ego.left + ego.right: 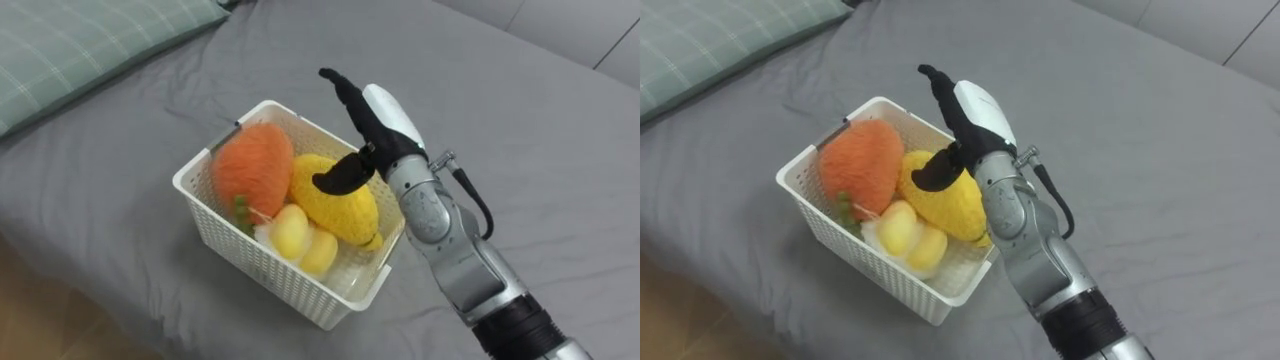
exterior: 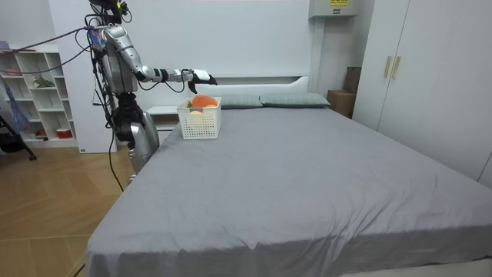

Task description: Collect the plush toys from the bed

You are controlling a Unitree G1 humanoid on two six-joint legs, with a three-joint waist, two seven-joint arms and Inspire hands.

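A white plastic basket with thin lattice walls and a smooth rolled rim sits on the grey bedsheet, whose cloth is matte and faintly creased. The basket is rectangular with rounded corners. Inside it lie the toys: a fuzzy orange plush, rounded and tapering to a small green tuft; a nubbly yellow plush, oval, pressed against its side; and two smooth pale-yellow lumps at the near wall — what they depict cannot be made out.

The right hand hovers over the basket's far corner. Its dark fingers are straight and held out, and the thumb juts below them across the yellow plush, clasping nothing. The thumb and metal wrist hide part of that plush, and the forearm is cut off at the lower edge.

A green checked pillow lies at the upper left, only partly in frame. In the room view the robot stands at the bedside near the head end.
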